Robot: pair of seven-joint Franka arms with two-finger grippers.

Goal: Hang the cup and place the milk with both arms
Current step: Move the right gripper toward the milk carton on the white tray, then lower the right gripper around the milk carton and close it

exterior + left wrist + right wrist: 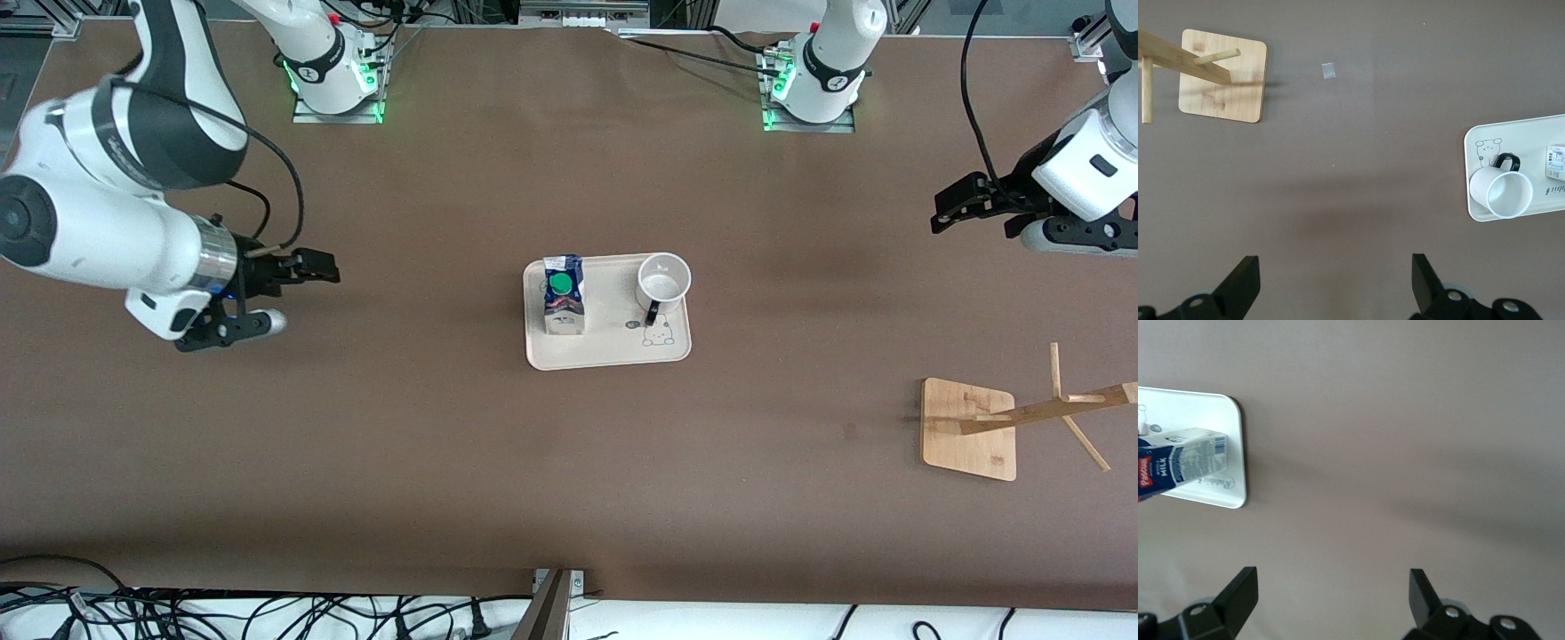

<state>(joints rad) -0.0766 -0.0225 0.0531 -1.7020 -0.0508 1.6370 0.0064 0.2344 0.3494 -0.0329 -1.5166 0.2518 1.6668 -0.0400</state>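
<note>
A cream tray point(613, 356) sits mid-table on the brown table point(444, 444), and both task things stand on it. The milk point(564, 294) is upright on the part of the tray toward the right arm's end, its green cap point(560, 284) facing up. The cup point(663, 281) stands upright, mouth up, on the part toward the left arm's end, its black handle point(652, 312) turned toward the front camera, just beside a small bear drawing point(658, 334) printed on the tray. Milk and cup are apart, with bare tray between them. A wooden rack point(1031, 416) stands toward the left arm's end of the table, nearer the front camera than the tray and well apart from it; its square base point(969, 429) lies flat and its pegged post leans out over the table. A small pale patch point(1328, 71) marks the table between rack and tray. The left gripper point(944, 212) hovers over bare table at the left arm's end, fingers point(1241, 283) spread wide and holding nothing. The right gripper point(320, 267) hovers over bare table at the right arm's end, fingers point(1238, 593) likewise wide apart and empty. Nothing lies between either gripper and the tray. Cables point(222, 613) run along the table edge nearest the front camera.
</note>
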